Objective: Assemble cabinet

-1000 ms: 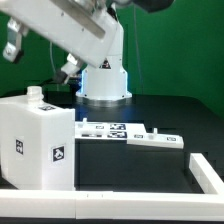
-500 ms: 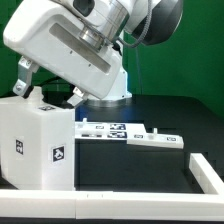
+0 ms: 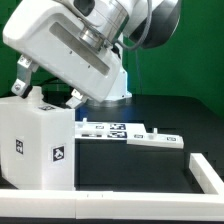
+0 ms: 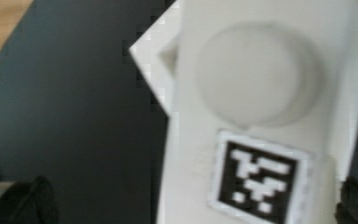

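Observation:
The white boxy cabinet (image 3: 38,140) stands on the black table at the exterior view's left, with black-and-white tags on its front faces. My gripper (image 3: 47,88) is low over its top, open, with one dark finger (image 3: 20,76) on each side. In the wrist view the cabinet's top part (image 4: 247,110) fills the picture, showing a round raised disc (image 4: 250,62) and a tag (image 4: 261,178). The gripper (image 4: 185,205) straddles it. One finger (image 4: 12,200) stands clear of the part across a dark gap. The other sits at the part's far edge.
The marker board (image 3: 130,132) lies flat on the table beside the cabinet. A low white wall runs along the front (image 3: 110,208) and at the exterior view's right (image 3: 205,168). The arm's white base (image 3: 106,88) stands behind.
Over the last second the arm came down a little over the cabinet's top. It has held still in the last half second, jaws wide throughout.

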{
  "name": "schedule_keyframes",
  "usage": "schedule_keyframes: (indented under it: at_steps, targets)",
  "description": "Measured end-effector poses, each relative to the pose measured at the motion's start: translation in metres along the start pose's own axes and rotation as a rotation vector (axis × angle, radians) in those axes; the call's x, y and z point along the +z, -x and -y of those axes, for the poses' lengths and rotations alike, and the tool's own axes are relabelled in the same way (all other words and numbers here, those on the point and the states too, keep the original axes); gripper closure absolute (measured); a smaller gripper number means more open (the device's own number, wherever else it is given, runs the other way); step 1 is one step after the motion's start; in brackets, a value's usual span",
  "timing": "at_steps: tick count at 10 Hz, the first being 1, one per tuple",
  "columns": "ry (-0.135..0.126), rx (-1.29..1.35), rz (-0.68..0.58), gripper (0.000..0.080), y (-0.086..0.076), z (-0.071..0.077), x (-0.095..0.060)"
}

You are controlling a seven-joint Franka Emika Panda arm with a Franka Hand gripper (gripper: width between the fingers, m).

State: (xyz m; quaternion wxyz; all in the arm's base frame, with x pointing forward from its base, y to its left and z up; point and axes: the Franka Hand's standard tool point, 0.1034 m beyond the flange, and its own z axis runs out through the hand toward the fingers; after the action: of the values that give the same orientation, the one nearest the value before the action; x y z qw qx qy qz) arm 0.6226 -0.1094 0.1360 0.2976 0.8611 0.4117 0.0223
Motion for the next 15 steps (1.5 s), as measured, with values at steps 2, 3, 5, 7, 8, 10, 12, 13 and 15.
schedule_keyframes:
  at_steps: [2,3,5,7,8,10,12,13,15]
  targets:
    - [0.012,0.013,-0.005,0.0003,0.0,-0.002,0.003]
    - [0.088,0.044,-0.061,0.0003,-0.011,0.002,0.005]
    - [0.174,0.04,-0.093,0.0003,-0.018,0.02,0.014]
    - [0.248,0.023,-0.109,0.0003,-0.021,0.024,0.018]
    - [0.247,0.024,-0.108,0.0013,-0.021,0.023,0.018]
    - [0.265,0.036,-0.119,0.0172,-0.021,0.016,0.014]
    - [0.284,0.056,-0.132,0.0346,-0.02,0.008,0.01]
    - [0.294,0.07,-0.138,0.0549,-0.019,0.004,0.008]
    - [0.296,0.071,-0.14,0.0719,-0.019,0.004,0.008]
